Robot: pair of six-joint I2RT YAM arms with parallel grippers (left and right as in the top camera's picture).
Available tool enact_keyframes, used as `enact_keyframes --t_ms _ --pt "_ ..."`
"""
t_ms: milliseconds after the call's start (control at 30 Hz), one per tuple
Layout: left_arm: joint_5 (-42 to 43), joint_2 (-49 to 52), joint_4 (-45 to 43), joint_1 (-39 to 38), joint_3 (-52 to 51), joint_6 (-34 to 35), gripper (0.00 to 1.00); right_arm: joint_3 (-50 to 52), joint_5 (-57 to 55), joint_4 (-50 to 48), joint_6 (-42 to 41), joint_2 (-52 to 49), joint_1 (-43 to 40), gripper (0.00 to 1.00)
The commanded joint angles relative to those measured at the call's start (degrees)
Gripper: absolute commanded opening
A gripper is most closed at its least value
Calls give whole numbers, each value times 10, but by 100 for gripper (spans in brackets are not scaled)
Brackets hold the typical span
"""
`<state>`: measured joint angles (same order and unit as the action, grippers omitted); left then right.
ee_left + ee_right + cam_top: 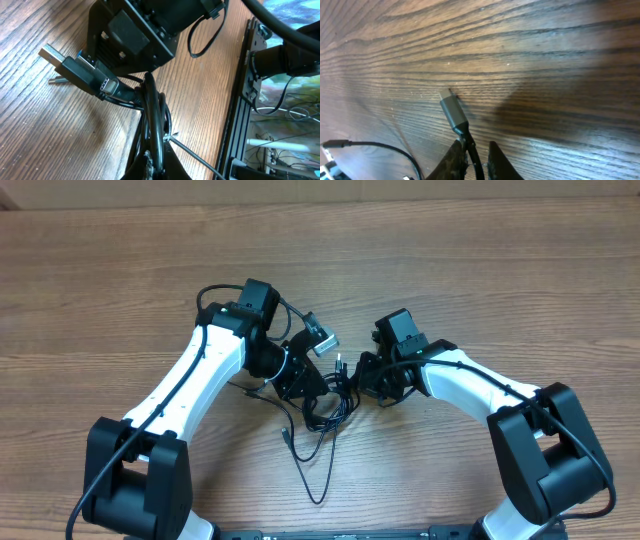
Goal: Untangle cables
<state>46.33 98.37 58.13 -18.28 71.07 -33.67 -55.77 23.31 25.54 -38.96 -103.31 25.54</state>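
The cables (325,412) are thin black cords knotted in the middle of the table between both arms, and one loose tail runs toward the front edge. My left gripper (298,380) is shut on a bunch of these cords (152,107). Beyond that bunch a black plug with a silver tip (75,70) sticks out. My right gripper (362,380) is at the knot's right side. Its fingers (452,162) stand narrowly apart around one cord ending in a grey plug (452,112). The cord lies against the left finger, with a small gap to the right one.
The wooden table (480,270) stretches out bare behind the arms. In the left wrist view the right arm's black wrist housing (135,30) sits close above the plug. A black frame rail (245,100) runs along the table's edge. Another cord (380,147) curves past at lower left.
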Motion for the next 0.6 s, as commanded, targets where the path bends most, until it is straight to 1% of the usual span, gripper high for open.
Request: enact_keyframes --t_ms 0,67,100,200,300,400,433,467,500,533,567 --pt "33 -5 2 -1 6 -15 4 3 -14 0 2 1 3 11" --pt "33 -5 1 -1 7 -15 4 3 -11 3 2 1 3 5" --pt "33 -5 2 -1 6 -15 4 3 -10 6 2 1 3 4" --pt "33 -5 1 -1 7 -11 4 3 -10 14 17 1 -2 4" --pt "32 -5 -2 0 7 16 4 3 -2 18 35 1 -28 4" --pt "32 -5 -4 6 7 39 4 2 69 18 91 1 -53 4" --pt "33 -5 -5 10 7 44 4 2 124 21 134 1 -69 5" --pt "33 -5 -6 12 7 46 5 2 146 24 148 1 -75 13" --pt "34 -5 -6 14 7 46 4 3 167 28 157 1 -83 24" --pt "35 -5 -7 15 7 46 4 2 176 34 157 1 -89 30" --pt "39 -5 -7 15 7 46 4 3 182 38 157 1 -93 32"
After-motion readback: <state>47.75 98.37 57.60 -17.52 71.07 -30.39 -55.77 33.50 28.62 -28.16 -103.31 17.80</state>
